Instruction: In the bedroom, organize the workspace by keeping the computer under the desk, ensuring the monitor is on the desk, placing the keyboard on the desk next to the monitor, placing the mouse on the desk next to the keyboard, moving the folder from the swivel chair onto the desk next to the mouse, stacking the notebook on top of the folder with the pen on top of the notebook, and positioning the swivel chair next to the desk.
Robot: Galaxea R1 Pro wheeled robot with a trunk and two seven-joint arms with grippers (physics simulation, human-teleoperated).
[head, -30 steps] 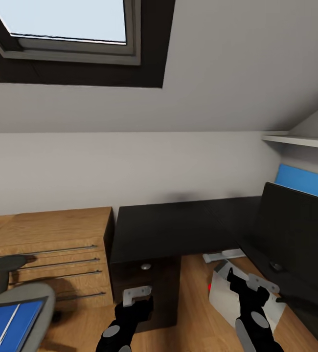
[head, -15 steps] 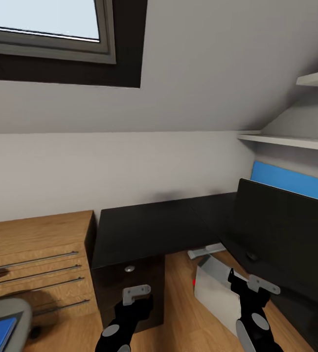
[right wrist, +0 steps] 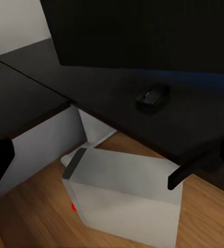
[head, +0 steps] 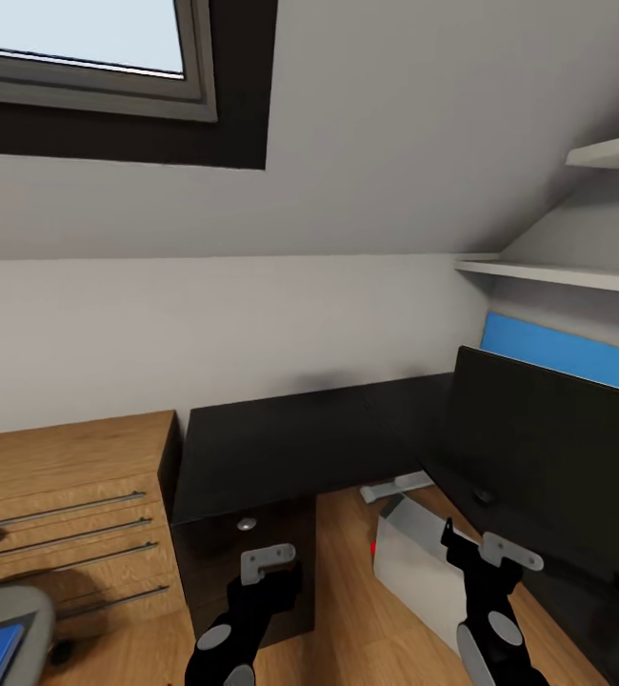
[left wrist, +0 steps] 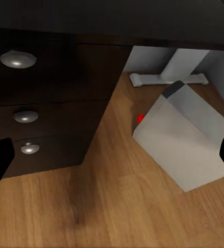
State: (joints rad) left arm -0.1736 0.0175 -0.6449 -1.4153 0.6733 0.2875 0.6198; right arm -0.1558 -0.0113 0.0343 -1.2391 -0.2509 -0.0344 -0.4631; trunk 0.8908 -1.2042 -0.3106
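Both grippers, left (head: 269,564) and right (head: 493,553), hung with jaws apart, empty, before the glossy black L-shaped desk (head: 281,448); light grey tower computer (head: 414,562) beneath it.

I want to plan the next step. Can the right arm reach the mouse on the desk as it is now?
Probably yes. The mouse lies on the desk in front of the monitor, just ahead of the open right gripper. Nothing stands between them, though the arm must rise above the desk edge.
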